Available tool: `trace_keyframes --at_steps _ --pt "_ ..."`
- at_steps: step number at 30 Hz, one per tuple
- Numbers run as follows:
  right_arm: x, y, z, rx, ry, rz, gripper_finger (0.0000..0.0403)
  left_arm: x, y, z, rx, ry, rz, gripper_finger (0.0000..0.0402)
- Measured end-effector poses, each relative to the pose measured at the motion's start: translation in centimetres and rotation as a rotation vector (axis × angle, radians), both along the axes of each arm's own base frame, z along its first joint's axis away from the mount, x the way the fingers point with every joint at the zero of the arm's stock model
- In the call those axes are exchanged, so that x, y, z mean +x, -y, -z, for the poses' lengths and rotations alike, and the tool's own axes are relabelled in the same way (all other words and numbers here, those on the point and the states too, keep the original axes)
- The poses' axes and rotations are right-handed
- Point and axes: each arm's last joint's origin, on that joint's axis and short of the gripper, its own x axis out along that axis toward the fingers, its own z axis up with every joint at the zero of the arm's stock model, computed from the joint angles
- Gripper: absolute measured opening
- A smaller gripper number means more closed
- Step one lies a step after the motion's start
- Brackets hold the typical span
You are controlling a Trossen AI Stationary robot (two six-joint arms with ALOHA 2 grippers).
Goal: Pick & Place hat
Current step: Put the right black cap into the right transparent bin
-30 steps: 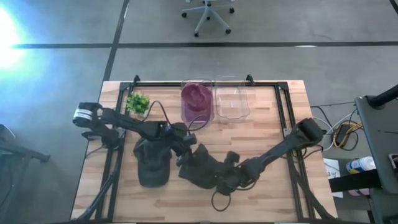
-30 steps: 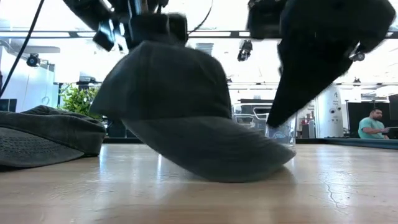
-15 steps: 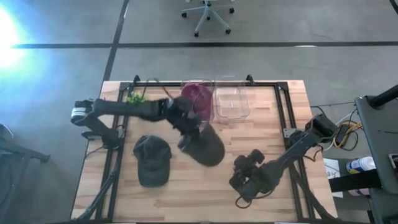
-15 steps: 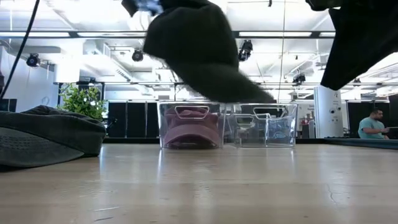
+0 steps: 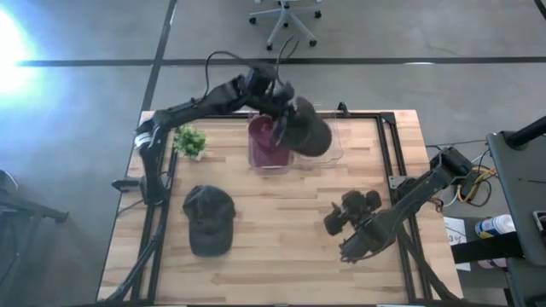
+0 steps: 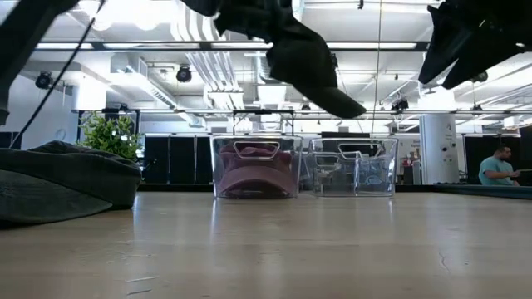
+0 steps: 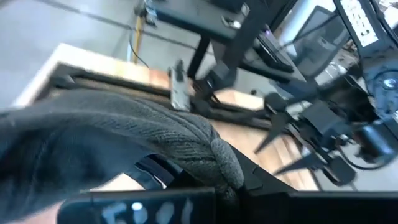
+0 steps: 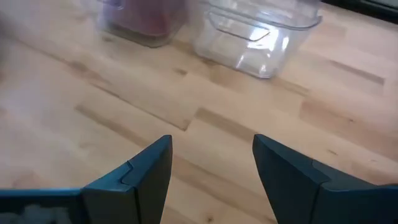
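Note:
My left gripper (image 5: 280, 102) is shut on a dark grey cap (image 5: 309, 132), held high above the two clear bins at the table's far edge. In the low view the cap (image 6: 303, 58) hangs above the bins, its brim (image 6: 342, 105) lowest. A maroon hat (image 5: 270, 136) lies in the left bin (image 5: 254, 158). The right bin (image 5: 333, 153) is partly hidden under the held cap. A second dark cap (image 5: 209, 220) rests crown-up on the table at the near left. My right gripper (image 5: 345, 215) is open and empty, above the table's near right. My left gripper holds the cap's crown cloth (image 7: 186, 146) at the end away from the brim, bunched between its fingers. My own fingers hide the exact place of contact. The cap is lifted clear of table and bins and hangs tilted, with its brim (image 6: 342, 105) pointing down toward the table's right.
A small green plant (image 5: 188, 141) stands at the far left. A black metal frame (image 5: 388, 149) runs along the table's far, left and right sides. Bare wood lies between the near cap and my right gripper (image 8: 211, 168).
My left gripper has lifted the dark cap off the middle of the table and carried it up and toward the far edge, until it hangs over the bins. My right gripper has drawn back from the cap toward the table's right edge.

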Motion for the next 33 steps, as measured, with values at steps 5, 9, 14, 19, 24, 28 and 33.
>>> trace_keyframes --at_steps 5,9,14,19,24,28,33 --pt "-1.3 2.1 -0.6 0.023 -0.028 0.005 0.0219 2.1 -3.4 -0.1 0.106 -0.003 0.0 0.0001" --pt "-2.1 3.8 -0.6 0.023 -0.039 0.025 0.0219 3.6 -5.5 0.9 0.211 -0.041 0.027 0.0001" --pt "-3.0 5.2 -0.5 0.057 -0.016 0.088 0.0219 4.0 -6.9 4.4 0.297 -0.081 0.064 0.0001" --pt "-3.4 5.9 -0.1 0.089 -0.035 0.126 0.0219 4.1 -6.7 7.0 0.283 -0.133 0.119 0.0001" --pt "-3.3 6.2 -0.1 0.111 -0.046 0.149 0.0219 4.7 -4.7 9.6 0.161 -0.14 0.269 0.0001" --pt "-3.1 6.4 -0.1 0.112 -0.052 0.147 0.0219 4.5 -3.2 11.1 0.046 -0.199 0.354 0.0001" --pt "-3.0 6.5 -0.1 0.118 -0.045 0.148 0.0219 4.4 -2.3 11.3 -0.006 -0.231 0.399 0.0001"
